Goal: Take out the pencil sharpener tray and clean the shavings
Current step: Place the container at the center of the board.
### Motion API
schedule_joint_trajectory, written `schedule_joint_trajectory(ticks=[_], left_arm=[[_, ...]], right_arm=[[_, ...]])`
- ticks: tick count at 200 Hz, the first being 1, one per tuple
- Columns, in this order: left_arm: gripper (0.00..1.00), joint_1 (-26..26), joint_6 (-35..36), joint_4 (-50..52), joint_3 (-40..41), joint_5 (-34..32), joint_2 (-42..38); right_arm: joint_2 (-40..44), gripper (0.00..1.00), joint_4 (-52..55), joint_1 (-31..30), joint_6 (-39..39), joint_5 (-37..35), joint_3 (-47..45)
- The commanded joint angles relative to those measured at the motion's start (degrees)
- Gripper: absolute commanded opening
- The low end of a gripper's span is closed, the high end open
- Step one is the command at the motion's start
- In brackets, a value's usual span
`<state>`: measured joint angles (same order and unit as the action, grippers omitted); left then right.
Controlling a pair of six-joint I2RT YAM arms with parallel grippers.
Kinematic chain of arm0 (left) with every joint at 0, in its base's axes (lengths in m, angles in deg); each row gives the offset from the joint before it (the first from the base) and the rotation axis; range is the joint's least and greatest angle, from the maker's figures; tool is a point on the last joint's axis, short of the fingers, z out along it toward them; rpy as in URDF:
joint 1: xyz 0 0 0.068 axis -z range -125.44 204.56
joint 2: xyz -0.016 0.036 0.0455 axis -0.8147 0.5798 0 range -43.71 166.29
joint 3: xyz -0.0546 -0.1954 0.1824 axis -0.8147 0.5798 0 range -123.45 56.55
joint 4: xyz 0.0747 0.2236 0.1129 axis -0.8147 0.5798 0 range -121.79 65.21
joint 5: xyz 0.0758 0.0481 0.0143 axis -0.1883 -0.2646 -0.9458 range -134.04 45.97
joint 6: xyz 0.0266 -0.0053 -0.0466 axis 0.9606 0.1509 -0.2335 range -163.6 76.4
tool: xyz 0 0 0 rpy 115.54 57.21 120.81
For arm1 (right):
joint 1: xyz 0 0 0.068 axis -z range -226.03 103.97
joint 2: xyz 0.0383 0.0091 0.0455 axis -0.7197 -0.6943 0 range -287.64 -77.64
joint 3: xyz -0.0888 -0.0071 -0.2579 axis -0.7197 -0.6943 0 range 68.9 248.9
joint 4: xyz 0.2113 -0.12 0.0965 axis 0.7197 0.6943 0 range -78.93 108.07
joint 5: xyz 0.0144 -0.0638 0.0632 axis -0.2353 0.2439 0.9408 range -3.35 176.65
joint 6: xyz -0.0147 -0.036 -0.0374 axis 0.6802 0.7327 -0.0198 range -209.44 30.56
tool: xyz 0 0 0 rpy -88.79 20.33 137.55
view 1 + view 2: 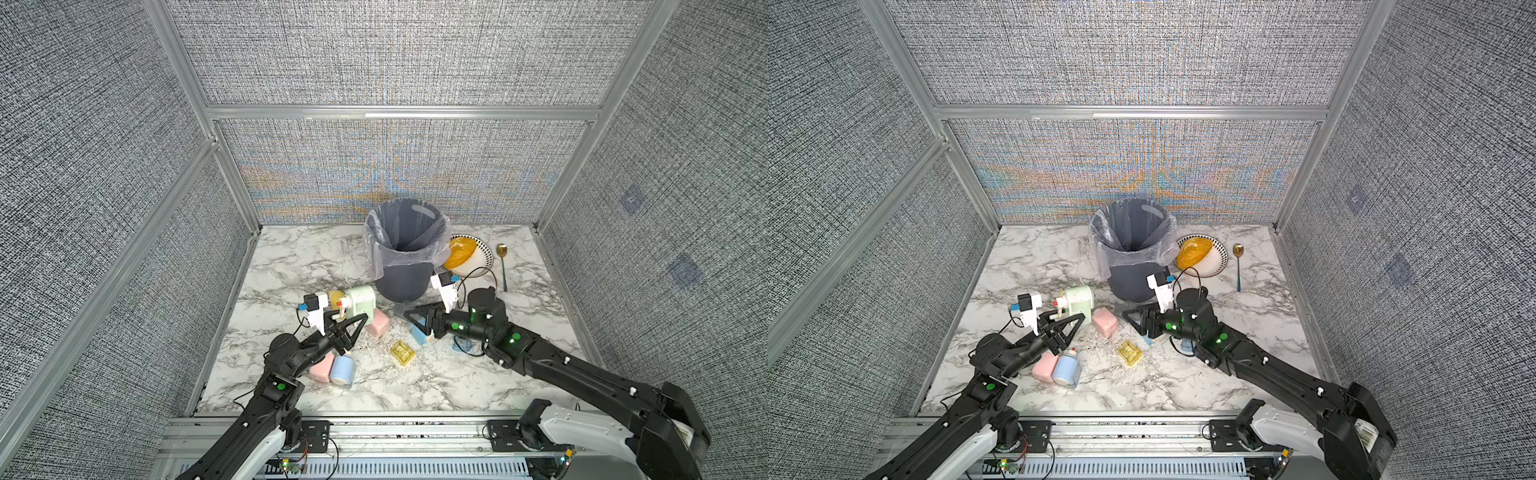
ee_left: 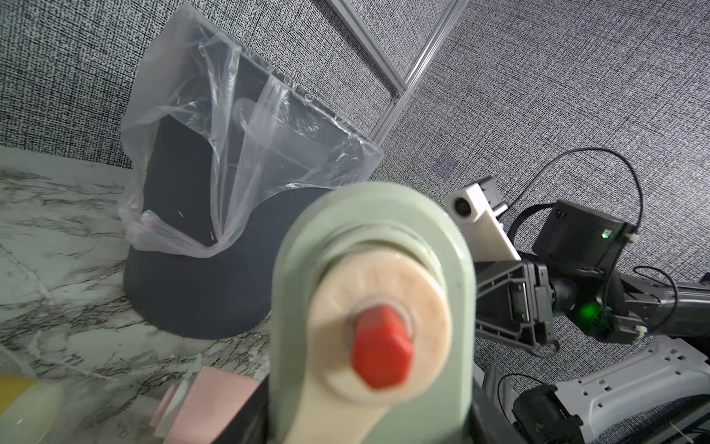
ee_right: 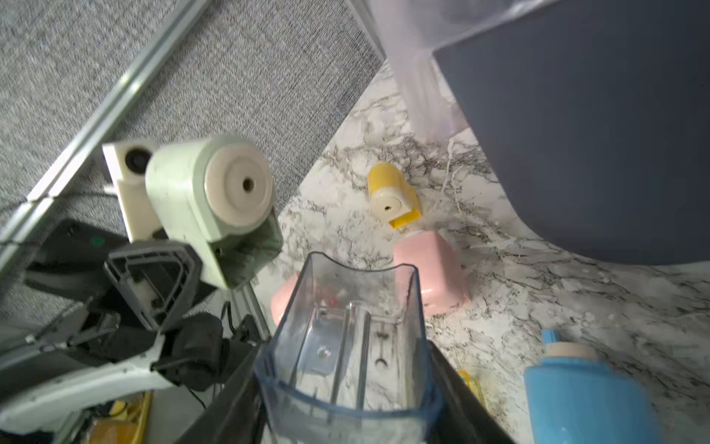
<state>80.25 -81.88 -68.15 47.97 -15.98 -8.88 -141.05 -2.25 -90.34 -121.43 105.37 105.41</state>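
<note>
Marble tabletop (image 1: 291,266) is strewn with shavings (image 1: 374,345); the clear tray (image 3: 345,307), judged light, rigid and slippery, is clamped across its walls by the right gripper (image 3: 345,369), the green sharpener (image 1: 360,300) by the left gripper (image 1: 351,326).

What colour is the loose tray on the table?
The tray is translucent yellow; top view.

No legible txt, no brands or nos., white sticker (image 1: 1366,433) too blurry to read
</note>
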Motion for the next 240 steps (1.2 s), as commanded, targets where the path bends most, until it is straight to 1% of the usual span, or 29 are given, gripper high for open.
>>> schedule_joint_trajectory(ticks=[1,8,35,50,67,93,106,130,166,180,188,206,240], left_arm=[[0.00,-0.14,-0.37,-3.10,0.57,-0.37,-2.61],[0.00,-0.22,0.06,-1.44,2.18,-1.03,-3.92],[0.00,-0.42,2.36,4.71,3.32,-3.50,-8.41],[0.00,-1.04,2.93,5.32,4.17,-3.86,-9.21],[0.00,-2.31,3.21,4.64,4.49,-3.55,-8.05],[0.00,-5.03,2.33,0.28,4.42,-0.37,-3.60],[0.00,-5.89,1.50,-2.44,4.44,0.99,-1.49],[0.00,-6.18,0.70,-5.48,3.75,3.46,1.11],[0.00,-6.27,0.32,-5.21,3.04,5.84,0.78],[0.00,-6.28,0.31,-4.41,3.06,6.53,-0.24],[0.00,-6.28,0.31,-3.85,2.95,6.93,-0.81],[0.00,-6.35,0.15,-3.19,2.87,7.73,-1.80],[0.00,-6.27,-0.69,-4.24,2.36,9.62,-1.14]], right_arm=[[0.01,0.00,-5.13,-3.47,8.80,-3.93,-3.61],[-0.32,0.00,-6.18,-4.94,9.61,-5.20,-4.80],[-4.02,0.00,-11.47,-10.40,12.12,-9.31,-8.20],[-7.17,0.00,-13.66,-13.59,13.45,-12.72,-8.71],[-11.38,0.00,-15.58,-17.27,15.02,-16.32,-8.15],[-18.27,0.00,-17.49,-21.79,17.20,-22.15,-6.10],[-21.54,0.00,-18.47,-22.88,18.01,-24.46,-5.18],[-26.92,0.00,-20.96,-23.49,18.80,-26.53,-4.19],[-32.82,0.00,-22.38,-23.71,20.02,-28.69,-3.02],[-33.93,0.08,-21.88,-23.95,20.69,-28.56,-2.68],[-34.29,0.17,-21.53,-24.22,20.99,-28.62,-2.59],[-34.48,0.40,-19.70,-24.46,20.91,-28.68,-2.17],[-32.48,0.66,-16.25,-24.67,21.62,-28.54,-1.45]])
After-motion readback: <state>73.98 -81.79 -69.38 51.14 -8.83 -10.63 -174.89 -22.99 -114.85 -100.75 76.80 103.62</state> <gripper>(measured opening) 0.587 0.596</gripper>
